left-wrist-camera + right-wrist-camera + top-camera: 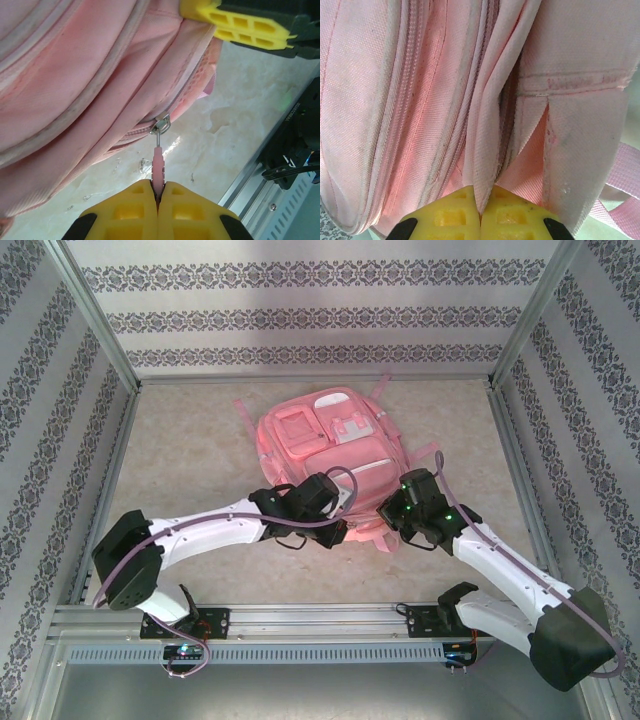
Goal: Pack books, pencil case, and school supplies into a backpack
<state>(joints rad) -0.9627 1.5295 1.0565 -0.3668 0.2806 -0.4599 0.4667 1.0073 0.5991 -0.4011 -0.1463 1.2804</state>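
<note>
Clamped in left gripper [158, 200]: ribbed pink zip pull [158, 169] off metal slider [161, 125]; in right gripper [481, 207]: woven backpack [420, 100] fold.

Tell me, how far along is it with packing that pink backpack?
Not done yet: the backpack is gripped at its near end. In hand: the left hand pinches the pink zip pull; the right hand clamps a fabric fold, probably steadying it. Left: running the zip. Whether anything is packed inside, I cannot tell.
</note>
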